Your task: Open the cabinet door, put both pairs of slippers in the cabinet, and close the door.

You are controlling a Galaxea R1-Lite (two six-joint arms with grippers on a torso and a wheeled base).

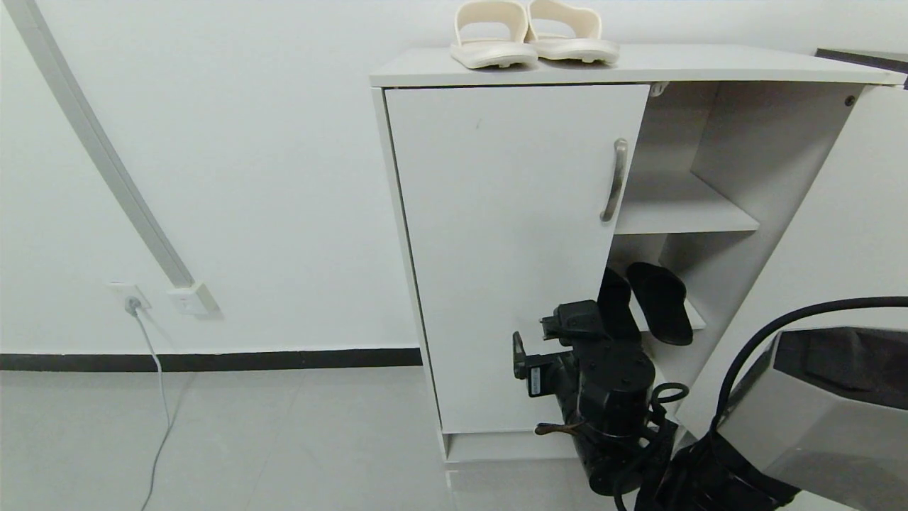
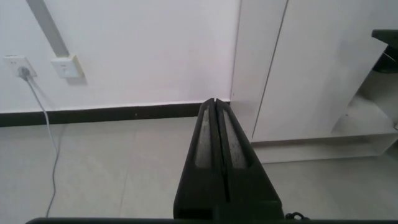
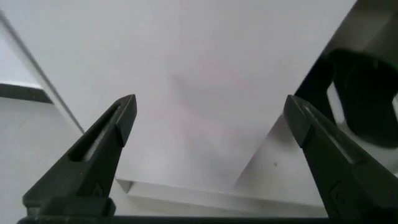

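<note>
On top of the cabinet [image 1: 709,64] the head view shows the cream slippers [image 1: 532,39]. The black slippers [image 1: 660,301] lie on its lower shelf, one partly hidden by the right arm. The right gripper [image 3: 208,106], fingers wide apart, faces the closed door [image 1: 511,248]. The left gripper [image 2: 214,102], fingers pressed together, points toward the wall.

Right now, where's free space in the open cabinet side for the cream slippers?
Upper shelf is bare, between the closed door edge and the right side wall. Lower shelf is crowded: black slippers fill it, with the open right gripper close in front. Cabinet top is bare to the right of the cream slippers.
</note>
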